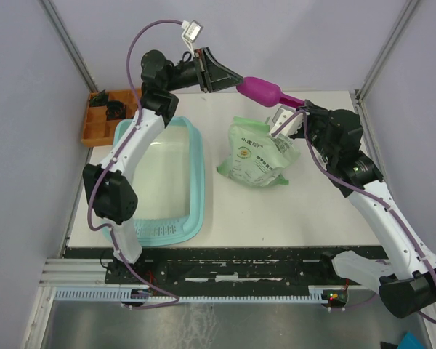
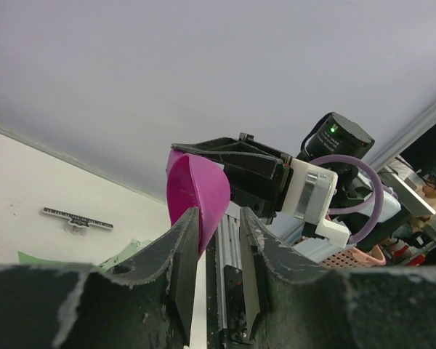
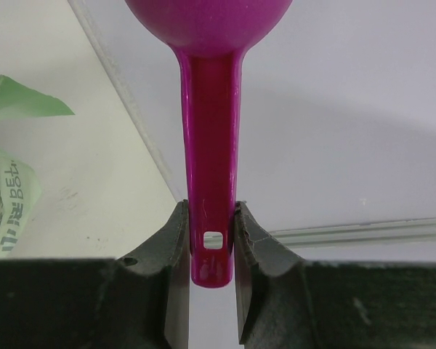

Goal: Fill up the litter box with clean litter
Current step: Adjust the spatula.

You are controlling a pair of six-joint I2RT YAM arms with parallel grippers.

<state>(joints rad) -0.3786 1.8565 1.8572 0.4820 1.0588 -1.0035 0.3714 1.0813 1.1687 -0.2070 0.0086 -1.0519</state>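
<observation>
Your right gripper [image 3: 209, 211] sat clamped on the handle end of the stiff, light, likely slick magenta plastic scoop [image 3: 207, 131], a sound hold, while your left gripper [image 2: 219, 218] straddled its bowl rim, grip unclear.

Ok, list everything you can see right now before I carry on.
table: one, white, under everything
litter box: one, light teal, left side
tray: one, orange, far left corner
black parts: count unclear, black, inside the tray
bag: one, light green and white, lying at centre
scoop: one, magenta, raised near the far edge
left gripper: one, black, at the scoop's bowl, jaws apart
right gripper: one, black, clamped on the scoop's handle
</observation>
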